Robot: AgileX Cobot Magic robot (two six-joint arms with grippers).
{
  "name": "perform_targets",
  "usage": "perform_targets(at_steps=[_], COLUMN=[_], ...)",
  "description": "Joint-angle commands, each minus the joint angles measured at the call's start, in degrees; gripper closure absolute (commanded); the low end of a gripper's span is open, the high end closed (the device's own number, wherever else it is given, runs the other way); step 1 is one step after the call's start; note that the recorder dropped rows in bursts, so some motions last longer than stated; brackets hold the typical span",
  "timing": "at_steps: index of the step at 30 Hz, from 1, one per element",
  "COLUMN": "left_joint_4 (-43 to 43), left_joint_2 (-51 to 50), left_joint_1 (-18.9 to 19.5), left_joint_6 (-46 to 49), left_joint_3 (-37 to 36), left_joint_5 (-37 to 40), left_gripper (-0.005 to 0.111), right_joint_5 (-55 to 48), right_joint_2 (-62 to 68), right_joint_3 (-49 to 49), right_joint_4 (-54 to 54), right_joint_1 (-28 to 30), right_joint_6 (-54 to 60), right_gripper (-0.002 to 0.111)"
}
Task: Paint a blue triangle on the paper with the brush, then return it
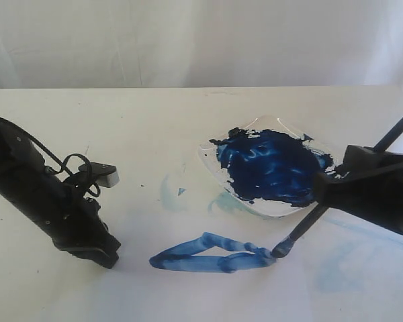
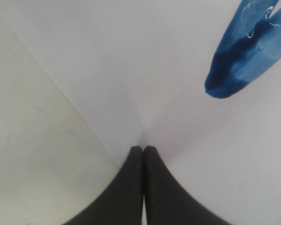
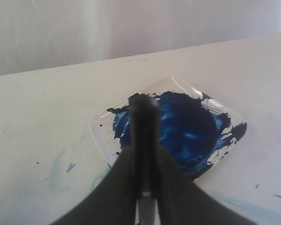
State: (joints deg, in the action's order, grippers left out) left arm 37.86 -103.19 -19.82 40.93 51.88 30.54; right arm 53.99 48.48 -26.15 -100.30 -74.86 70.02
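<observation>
Clear paint dish point(image 1: 269, 123) near brush point(image 1: 302, 231), pale smears point(image 1: 168, 191) beside

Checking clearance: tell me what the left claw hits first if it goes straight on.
The paper: the shut left claw points down at its edge, apparently touching it; the blue triangle lies aside.

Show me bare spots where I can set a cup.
Widest free patch: the cream tabletop between the white backdrop, the black left arm and the clear square paint dish. Also the white paper on the near side of the blue triangle outline. Crowded: the gap between dish, triangle and black-handled brush.
</observation>
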Motion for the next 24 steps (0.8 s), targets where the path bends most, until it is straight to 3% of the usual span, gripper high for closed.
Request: perform_targets(at_steps=[1, 16, 24], left_joint_4=[0.64, 0.23, 0.23], left_joint_2=[-0.20, 0.61, 9.62], left_joint_1=[-0.26, -0.26, -0.26], left_joint_6=[-0.02, -0.26, -0.40], left_joint_3=[-0.45, 0.45, 3.18], left_joint_5=[0.90, 1.69, 5.15], left_gripper=[0.107, 0.107, 0.107], right_joint_5=[0.50, 1.29, -1.28], right_joint_2=[-2.11, -9.45, -12.03], right_joint_3=[0.29, -0.30, -7.23], right_joint_4=[0.36, 1.51, 0.99], right_joint_1=[0.02, 0.02, 0.02], right_joint_6=[1.16, 2.32, 13.64], right_gripper=[0.108, 0.108, 0.108])
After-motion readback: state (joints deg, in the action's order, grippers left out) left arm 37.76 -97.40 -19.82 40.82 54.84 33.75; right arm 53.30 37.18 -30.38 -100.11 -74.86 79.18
